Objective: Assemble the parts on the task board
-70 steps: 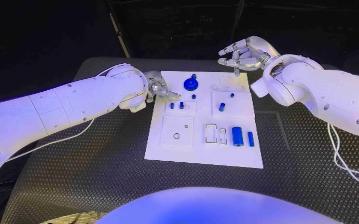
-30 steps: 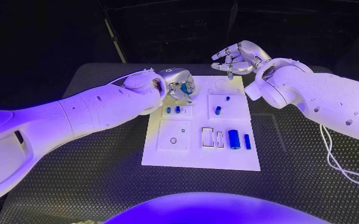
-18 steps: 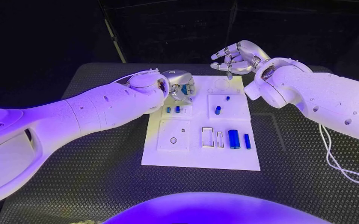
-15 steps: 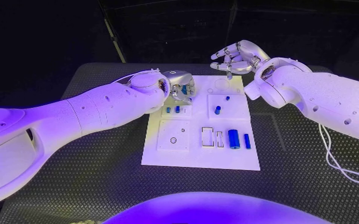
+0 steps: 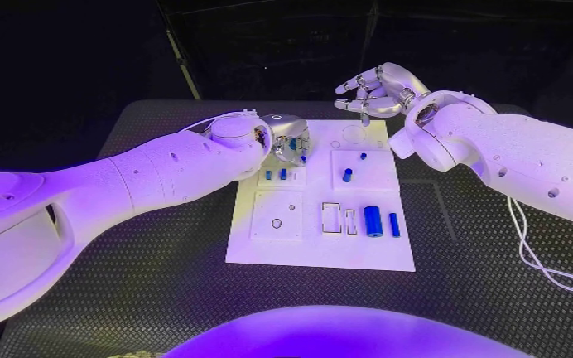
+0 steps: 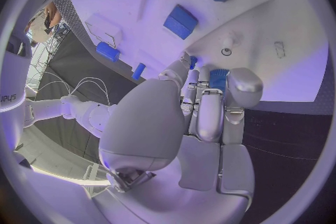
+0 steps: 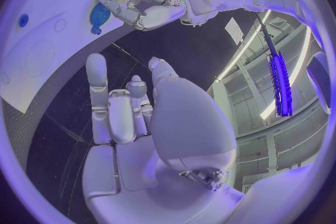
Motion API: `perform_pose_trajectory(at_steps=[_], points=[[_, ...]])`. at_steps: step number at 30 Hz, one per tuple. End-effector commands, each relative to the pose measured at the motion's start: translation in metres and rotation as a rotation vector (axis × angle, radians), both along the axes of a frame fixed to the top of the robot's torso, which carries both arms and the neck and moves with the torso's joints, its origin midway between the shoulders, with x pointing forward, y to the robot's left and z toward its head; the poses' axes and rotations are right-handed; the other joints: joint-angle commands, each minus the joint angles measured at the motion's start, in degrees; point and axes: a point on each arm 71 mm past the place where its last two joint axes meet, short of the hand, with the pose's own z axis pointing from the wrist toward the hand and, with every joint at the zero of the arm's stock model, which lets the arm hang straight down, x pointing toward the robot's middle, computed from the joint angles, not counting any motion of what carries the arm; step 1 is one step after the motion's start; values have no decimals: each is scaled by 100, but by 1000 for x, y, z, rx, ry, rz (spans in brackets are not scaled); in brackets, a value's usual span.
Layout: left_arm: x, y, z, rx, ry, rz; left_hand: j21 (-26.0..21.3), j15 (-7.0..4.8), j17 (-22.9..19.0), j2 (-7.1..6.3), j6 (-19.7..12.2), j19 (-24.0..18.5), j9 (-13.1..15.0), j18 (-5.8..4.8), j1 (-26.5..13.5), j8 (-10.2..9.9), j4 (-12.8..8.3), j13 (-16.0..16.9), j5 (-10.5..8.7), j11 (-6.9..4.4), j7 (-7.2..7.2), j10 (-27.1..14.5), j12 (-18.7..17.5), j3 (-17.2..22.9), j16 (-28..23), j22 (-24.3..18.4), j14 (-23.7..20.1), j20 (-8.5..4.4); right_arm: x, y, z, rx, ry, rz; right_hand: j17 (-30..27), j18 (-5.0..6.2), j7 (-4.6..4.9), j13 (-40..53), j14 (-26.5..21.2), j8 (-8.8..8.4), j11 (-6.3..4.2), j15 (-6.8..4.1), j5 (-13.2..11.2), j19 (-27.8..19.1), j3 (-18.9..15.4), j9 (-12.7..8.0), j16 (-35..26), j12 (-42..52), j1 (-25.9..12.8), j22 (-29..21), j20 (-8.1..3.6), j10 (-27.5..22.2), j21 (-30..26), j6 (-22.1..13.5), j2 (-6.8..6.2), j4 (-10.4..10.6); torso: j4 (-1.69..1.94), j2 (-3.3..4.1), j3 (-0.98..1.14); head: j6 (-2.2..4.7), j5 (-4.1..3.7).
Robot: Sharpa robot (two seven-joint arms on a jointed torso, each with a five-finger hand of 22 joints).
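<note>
The task board (image 5: 261, 246) lies in the middle of the black table (image 5: 132, 292). The left hand (image 5: 284, 137) is at the board's 11 o'clock corner, fingers curled in and pinched on a blue knob (image 6: 218, 75), which sits low over the white surface. Whether the knob touches the board cannot be told.

Just at 6 o'clock from that hand, two short blue pegs (image 5: 275, 175) stand side by side in a small oblong plate. At 3 o'clock from them, a larger square plate (image 5: 380, 177) carries a blue peg (image 5: 348, 176) and a smaller blue stud (image 5: 363, 157). Nearer the robot, a plate with a small ring hole (image 5: 276, 224) lies at 8 o'clock. Beside it, two upright white rectangular frames (image 5: 339, 219) stand just left of a thick blue cylinder (image 5: 373, 221) and a slim blue bar (image 5: 394, 225).

The right hand (image 5: 377, 93) hovers beyond the board's 1 o'clock corner, apart from it, fingers loosely spread and holding nothing.
</note>
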Motion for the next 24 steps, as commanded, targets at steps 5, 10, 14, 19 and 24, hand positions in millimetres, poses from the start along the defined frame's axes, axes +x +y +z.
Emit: perform_pose_trajectory(at_steps=[5,10,14,19,24], points=[[0,-4,-1,13,9,-15,95,-68,-9,117,147,51,-6,-50,80,-70,-16,-13,6,-21,-21,187,-148,216,48,89,186,-18,0,2,2,1,-7,14,13,93,-6,7,102,37,-11,-30,40,-10,24,1,1,22,-2,1,-1,-21,-30,7,56,14,-3,3,1,-11,3],[0,-5,-2,15,12,-17,149,-70,-29,99,209,44,-18,-61,76,-137,-21,-17,6,-20,-17,292,-294,370,60,154,183,-18,0,3,2,1,-7,15,11,92,-6,9,102,39,-11,-31,47,-8,27,1,-1,25,0,3,-2,-18,-29,9,58,13,-2,4,0,-22,3],[1,-5,-3,20,17,-17,176,-60,-44,72,235,39,-25,-63,60,-177,-25,-17,6,-20,-13,338,-376,446,65,187,180,-21,0,3,2,1,-7,16,12,92,-6,9,103,42,-12,-32,60,-6,30,1,0,28,2,4,-3,-16,-29,11,60,13,-2,-1,3,-25,1],[2,-4,-4,28,26,-16,209,-55,-69,50,291,33,-29,-70,41,-226,-31,-15,7,-13,-1,419,-495,567,70,232,175,-11,0,3,2,2,-7,16,12,92,-7,9,103,42,-12,-32,63,-6,31,1,0,29,3,4,-3,-15,-29,12,60,13,-2,-2,1,-29,-3],[2,-4,-3,15,11,-15,260,-38,-94,10,388,26,-32,-77,38,-293,-73,-11,8,3,30,577,-683,786,83,299,169,3,0,3,2,2,-7,17,12,92,-7,9,103,44,-13,-32,71,-5,33,1,-1,30,5,3,-3,-14,-30,13,61,12,3,-6,-1,-24,-9]])
